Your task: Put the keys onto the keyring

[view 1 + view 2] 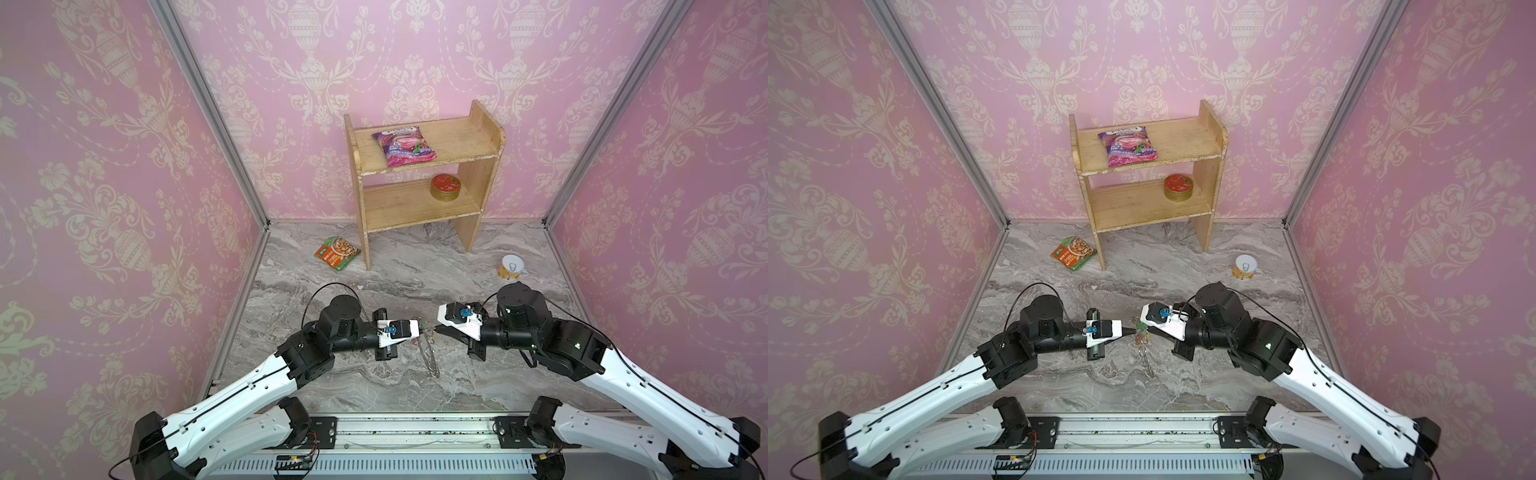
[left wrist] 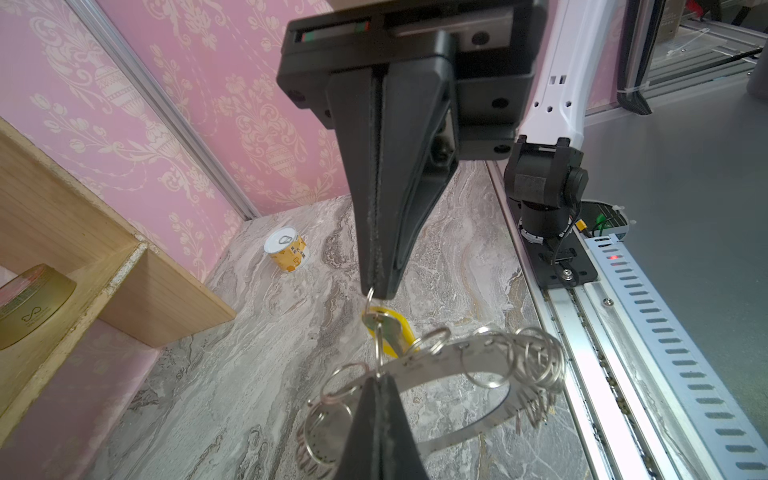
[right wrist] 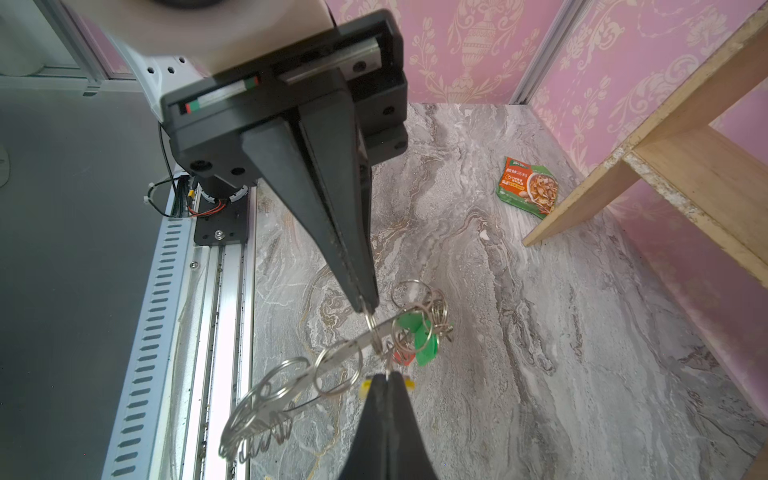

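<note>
The keyring [image 2: 457,353], a wide flat grey band rimmed with several wire loops, hangs above the marble between the two grippers. It appears edge-on in both top views [image 1: 432,361] [image 1: 1147,361]. My left gripper [image 2: 380,376] [image 1: 424,330] is shut on a wire loop at the band's rim. My right gripper [image 3: 388,376] [image 1: 435,331] is shut on the small ring of the yellow-tagged key [image 2: 390,328], tip to tip with the left. The green-tagged key [image 3: 424,338] and the red-orange-tagged key [image 3: 403,357] dangle from loops on the band just beyond.
A wooden shelf [image 1: 419,178] stands at the back, with a purple snack bag [image 1: 403,146] on top and a gold tin with a red lid [image 1: 445,187] below. A green-orange packet [image 1: 336,253] lies back left. A yellow can [image 1: 512,267] stands back right.
</note>
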